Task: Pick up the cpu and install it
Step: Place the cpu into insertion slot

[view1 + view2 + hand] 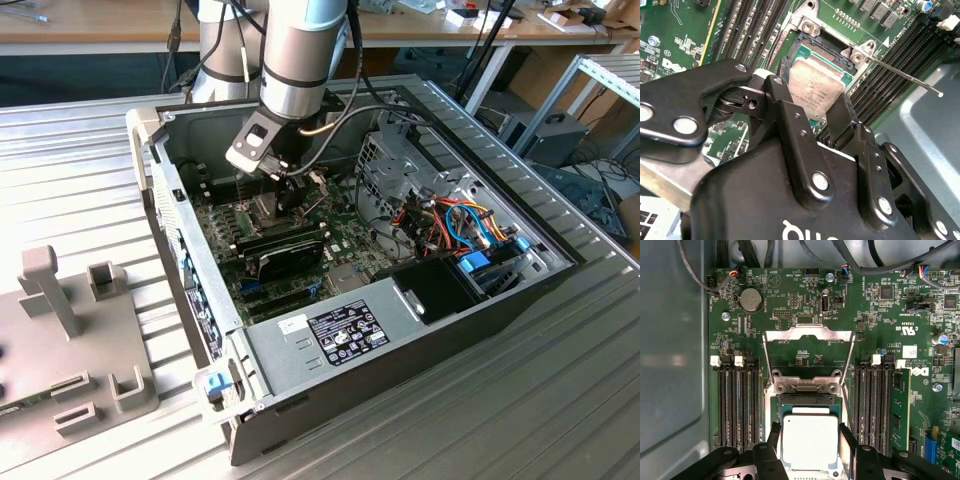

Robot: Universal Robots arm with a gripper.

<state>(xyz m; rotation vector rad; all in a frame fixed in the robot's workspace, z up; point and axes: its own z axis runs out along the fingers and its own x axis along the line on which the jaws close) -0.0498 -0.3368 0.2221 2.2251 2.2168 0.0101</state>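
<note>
First wrist view: pincer [809,429] pinches the cpu [809,444] by its sides, over the socket [809,400].

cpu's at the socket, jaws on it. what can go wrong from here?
1. The gripper has its jaws on two sides of the cpu over the socket; I cannot tell if it sits flat. Released crooked, it may damage the contacts.
2. The hinged frame stands open and the lever rod juts out beside the jaws; either might catch on the way out.
</note>
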